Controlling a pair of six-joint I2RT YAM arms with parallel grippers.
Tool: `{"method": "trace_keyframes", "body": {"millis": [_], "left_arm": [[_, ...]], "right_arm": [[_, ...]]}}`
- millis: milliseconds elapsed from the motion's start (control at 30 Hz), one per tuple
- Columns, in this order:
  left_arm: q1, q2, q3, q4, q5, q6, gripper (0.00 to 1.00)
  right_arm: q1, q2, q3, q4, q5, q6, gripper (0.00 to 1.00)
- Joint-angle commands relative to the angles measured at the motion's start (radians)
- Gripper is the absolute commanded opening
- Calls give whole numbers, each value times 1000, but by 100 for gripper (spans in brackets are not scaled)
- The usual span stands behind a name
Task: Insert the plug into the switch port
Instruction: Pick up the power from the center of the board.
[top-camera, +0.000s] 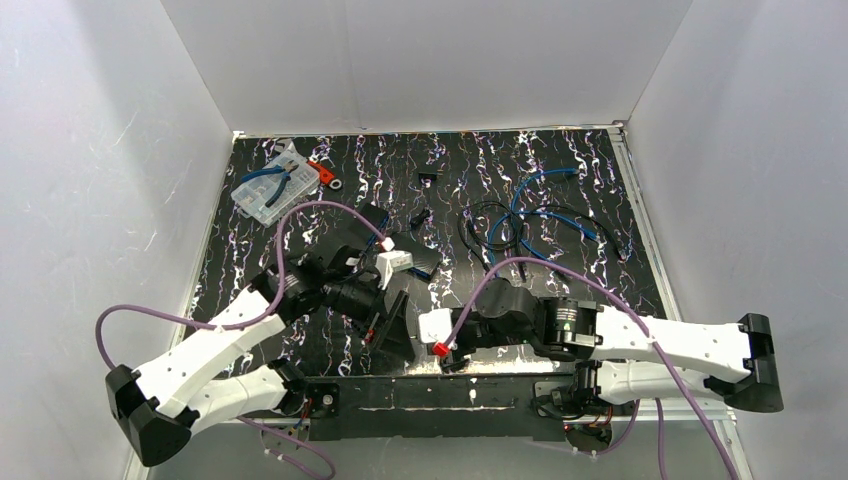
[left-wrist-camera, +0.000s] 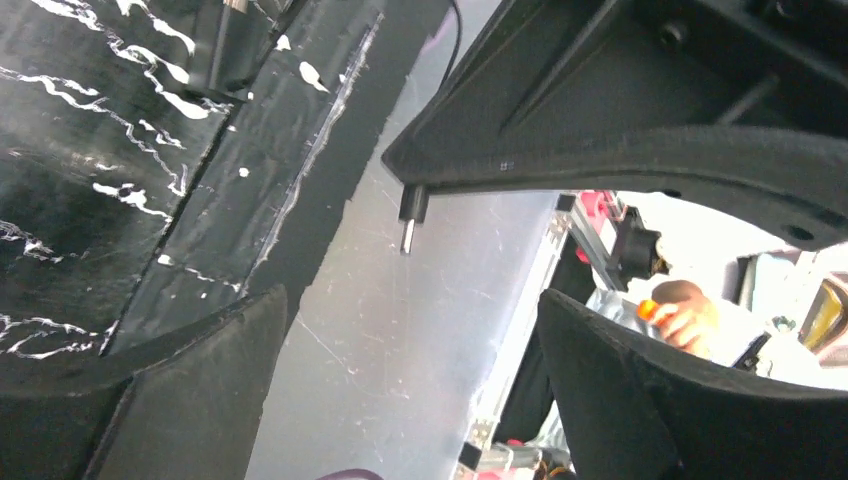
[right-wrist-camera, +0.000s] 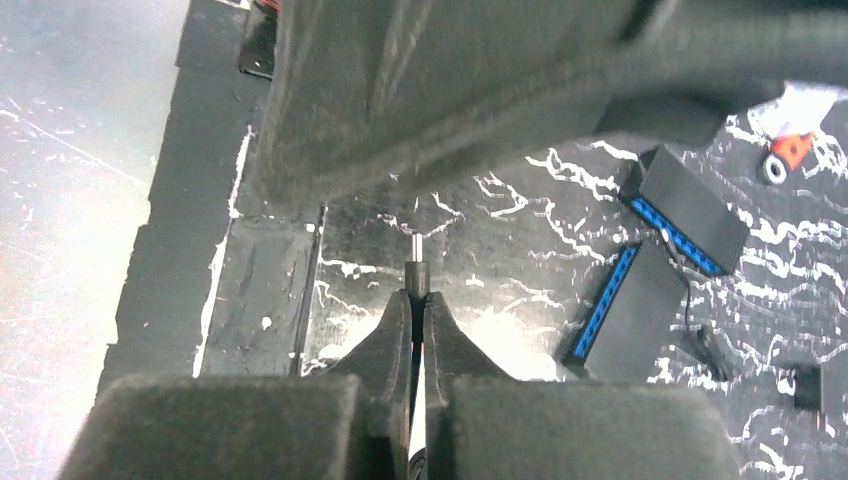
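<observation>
Right wrist view showed the plug (right-wrist-camera: 415, 270) pinched between the fingertips of the right tool (right-wrist-camera: 415, 300), which was clamped on it, above the counter (right-wrist-camera: 500, 240) and apart from a black switch (right-wrist-camera: 690, 205) with blue ports, while the left tool (left-wrist-camera: 410, 300) stood wide, gripping nothing.

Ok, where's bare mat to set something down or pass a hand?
Bare: left strip between parts box and left arm; far band between red tool and small black connector; near right, between cable tangle and right arm. Crowded: the middle, around the switches, the open left hand and the right hand gripping the plug.
</observation>
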Motion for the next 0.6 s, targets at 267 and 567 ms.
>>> {"method": "trace_keyframes", "body": {"millis": [267, 567], "left_arm": [[-1, -97, 9, 75, -373, -67, 98], [13, 10, 23, 76, -592, -133, 98]], "right_arm": [[4, -154, -105, -4, 202, 200, 1], [3, -157, -142, -17, 403, 298, 1]]}}
